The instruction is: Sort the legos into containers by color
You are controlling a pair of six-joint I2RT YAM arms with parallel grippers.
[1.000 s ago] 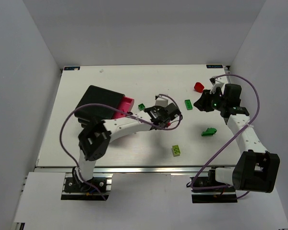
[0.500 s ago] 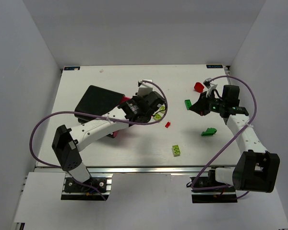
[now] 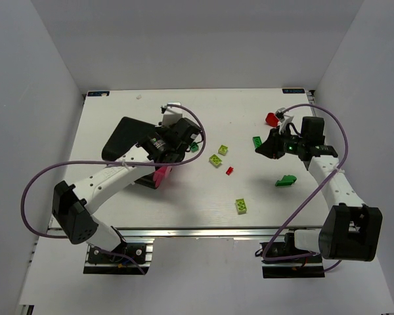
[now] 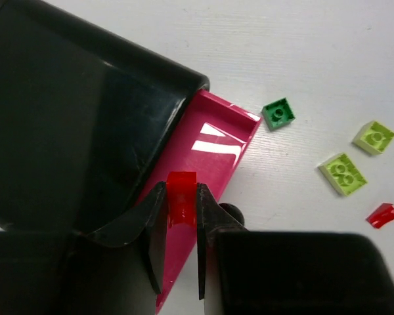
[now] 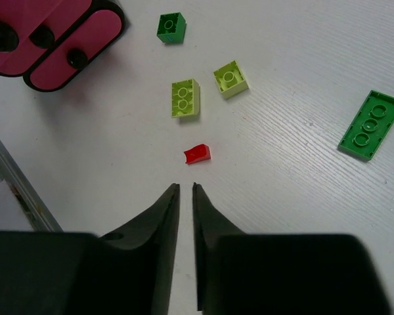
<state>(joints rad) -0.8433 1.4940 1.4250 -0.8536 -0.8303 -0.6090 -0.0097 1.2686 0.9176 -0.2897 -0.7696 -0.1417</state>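
Observation:
My left gripper (image 4: pixel 181 190) is shut on a small red lego (image 4: pixel 181 200) and holds it over the open magenta-pink drawer (image 4: pixel 213 147) of the black cabinet (image 4: pixel 72 118). In the top view this gripper (image 3: pixel 167 149) is at the cabinet's (image 3: pixel 126 136) right side. My right gripper (image 5: pixel 185 187) is shut and empty. It hovers high above the table, well away from a tiny red lego (image 5: pixel 197 154). In the top view it (image 3: pixel 268 147) is beside a flat dark green lego (image 3: pixel 257 142).
Loose on the table are a red lego (image 3: pixel 271 119), a dark green one (image 3: pixel 286 180), lime ones (image 3: pixel 241 206) (image 3: pixel 215 159), a small dark green one (image 3: pixel 194 147) and a tiny red one (image 3: pixel 229 170). The right wrist view shows pink drawer fronts (image 5: pixel 72 46) with black knobs.
My left arm has swung left from the table's middle to above the open drawer, carrying the red lego. The right gripper has shifted slightly left.

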